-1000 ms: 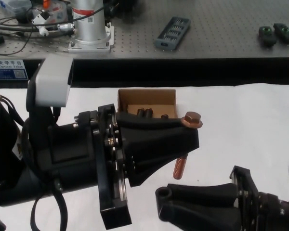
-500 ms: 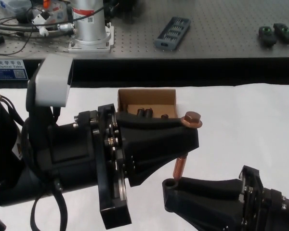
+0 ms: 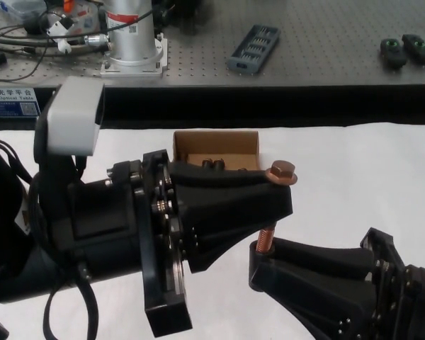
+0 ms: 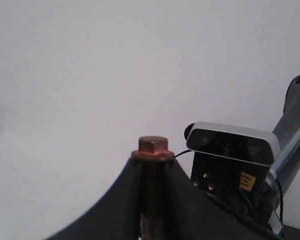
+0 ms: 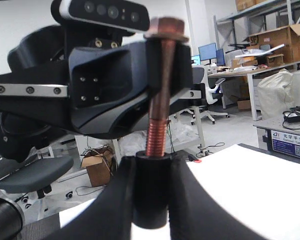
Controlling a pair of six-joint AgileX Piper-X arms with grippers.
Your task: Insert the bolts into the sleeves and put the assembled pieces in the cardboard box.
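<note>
Between my two grippers, raised above the white bench, the whole job comes down to one line: the copper bolt (image 3: pixel 267 239) stands upright, head on top and threaded end pointing down, and the black sleeve (image 5: pixel 151 175) sits directly under it with its bore facing up. My left gripper (image 4: pixel 152 167) is clamped on the bolt just below the head, fingers pressed to either side of the shank. My right gripper (image 5: pixel 150 202) is closed around the sleeve and holds it upright from below. From the right wrist view the threaded tip sits at the sleeve's mouth and looks to be just inside it, with most of the shank bare above; the two axes appear to line up, though I cannot tell how deep the tip goes. I judge the next move to be a straight closing along that shared vertical axis, bolt down or sleeve up, and any tilt could make the threads catch on the rim. Beyond the left gripper, well apart from the joint, the cardboard box (image 3: pixel 216 140) stands open on the bench, and a few dark pieces (image 3: pixel 212 164) lie in it against its far wall; what exactly they are I cannot tell. The left arm is the nearer one to the box.
</note>
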